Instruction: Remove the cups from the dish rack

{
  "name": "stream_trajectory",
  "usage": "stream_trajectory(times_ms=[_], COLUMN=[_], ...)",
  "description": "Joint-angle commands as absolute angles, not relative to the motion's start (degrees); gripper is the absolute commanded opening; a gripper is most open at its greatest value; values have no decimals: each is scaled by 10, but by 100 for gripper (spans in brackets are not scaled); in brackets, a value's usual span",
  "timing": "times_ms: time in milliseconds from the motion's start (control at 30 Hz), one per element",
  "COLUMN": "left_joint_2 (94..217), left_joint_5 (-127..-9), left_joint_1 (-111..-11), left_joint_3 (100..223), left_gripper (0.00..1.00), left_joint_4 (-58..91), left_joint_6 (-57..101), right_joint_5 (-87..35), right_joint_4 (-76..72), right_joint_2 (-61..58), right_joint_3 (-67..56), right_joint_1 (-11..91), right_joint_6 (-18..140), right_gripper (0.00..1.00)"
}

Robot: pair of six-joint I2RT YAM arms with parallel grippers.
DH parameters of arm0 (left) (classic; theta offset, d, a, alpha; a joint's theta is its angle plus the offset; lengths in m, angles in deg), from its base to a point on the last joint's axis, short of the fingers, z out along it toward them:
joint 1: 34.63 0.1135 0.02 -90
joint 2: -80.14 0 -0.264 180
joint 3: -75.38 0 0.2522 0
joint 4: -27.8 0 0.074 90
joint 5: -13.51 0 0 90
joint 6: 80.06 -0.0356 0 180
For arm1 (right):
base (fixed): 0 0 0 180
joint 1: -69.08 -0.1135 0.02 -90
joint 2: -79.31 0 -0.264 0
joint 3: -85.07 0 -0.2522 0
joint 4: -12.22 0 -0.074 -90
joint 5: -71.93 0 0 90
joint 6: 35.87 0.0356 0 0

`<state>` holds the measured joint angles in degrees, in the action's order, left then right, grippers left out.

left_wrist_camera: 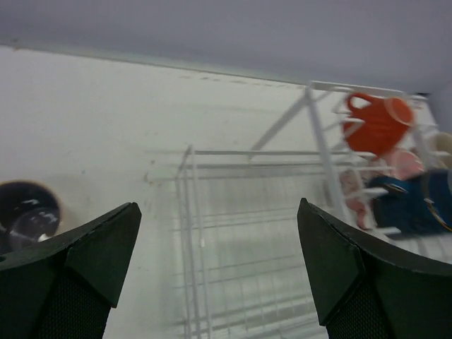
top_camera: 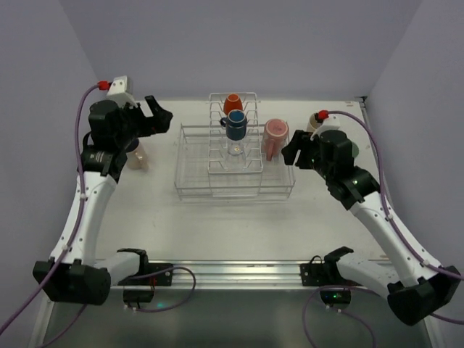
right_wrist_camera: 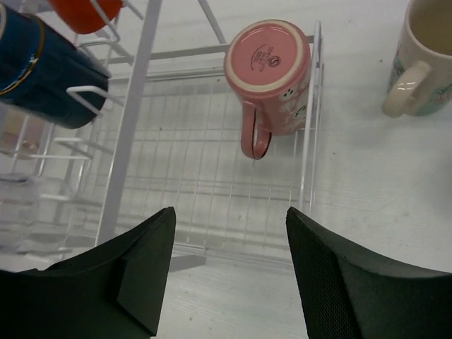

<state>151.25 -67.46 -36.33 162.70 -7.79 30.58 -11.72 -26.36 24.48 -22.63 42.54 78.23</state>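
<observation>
The wire dish rack (top_camera: 192, 177) stands mid-table. On its upright tines sit an orange-red mug (top_camera: 232, 104), a dark-blue mug (top_camera: 235, 127) and a clear glass (top_camera: 235, 148). A pink mug (top_camera: 275, 138) sits bottom-up in the rack's right end (right_wrist_camera: 272, 67). My left gripper (top_camera: 161, 116) is open and empty, above the table left of the rack (left_wrist_camera: 205, 212). My right gripper (top_camera: 291, 154) is open and empty just outside the rack's right end, short of the pink mug. A cream mug (right_wrist_camera: 424, 49) stands upright on the table right of the rack.
A pink tumbler (top_camera: 138, 156) stands on the table beside my left arm; its dark mouth shows in the left wrist view (left_wrist_camera: 28, 212). A green patch (top_camera: 353, 151) peeks out behind my right arm. Walls close in on three sides.
</observation>
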Motion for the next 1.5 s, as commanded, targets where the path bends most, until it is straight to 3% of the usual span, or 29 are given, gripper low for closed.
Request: stream_trajectory(times_ms=[0, 167, 367, 667, 1467], left_joint_2=[1417, 1272, 1168, 1159, 1164], left_joint_5=[-569, -521, -557, -593, -601], left_joint_1=[-396, -407, -433, -483, -495], left_joint_3=[1547, 1433, 1357, 1339, 1333], left_gripper=[100, 100, 100, 100, 100], left_joint_4=[-2, 60, 87, 70, 62], left_joint_6=[323, 332, 322, 287, 284], right_joint_5=[-94, -60, -44, -61, -74], right_joint_4=[-235, -231, -229, -261, -284], right_joint_2=[188, 52, -60, -160, -269], right_joint_3=[-171, -101, -24, 70, 130], right_joint_1=[440, 454, 473, 473, 455], right_joint_6=[758, 728, 695, 681, 678], right_gripper=[67, 70, 78, 95, 98])
